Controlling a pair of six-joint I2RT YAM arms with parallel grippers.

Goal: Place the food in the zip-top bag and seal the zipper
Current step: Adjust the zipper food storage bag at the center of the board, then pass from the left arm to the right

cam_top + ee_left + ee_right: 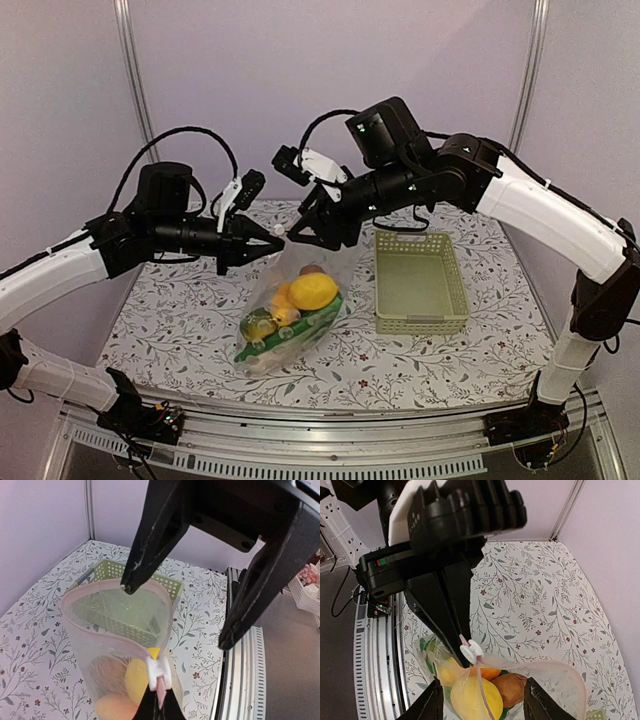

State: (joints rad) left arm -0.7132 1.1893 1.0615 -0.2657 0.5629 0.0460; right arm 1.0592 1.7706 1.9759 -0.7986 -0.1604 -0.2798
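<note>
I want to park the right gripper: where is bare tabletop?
Bare tabletop left of the zip-top bag, and in front of the green basket. Crowded above the bag's mouth, where the left gripper and right gripper sit close.

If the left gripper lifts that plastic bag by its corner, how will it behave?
Probably floppy: the bag is thin crinkled film, its mouth sagging open. Likely bottom-heavy, with the toy food piled low, so it should hang and swing under the left gripper. Tipped, pieces could spill.
</note>
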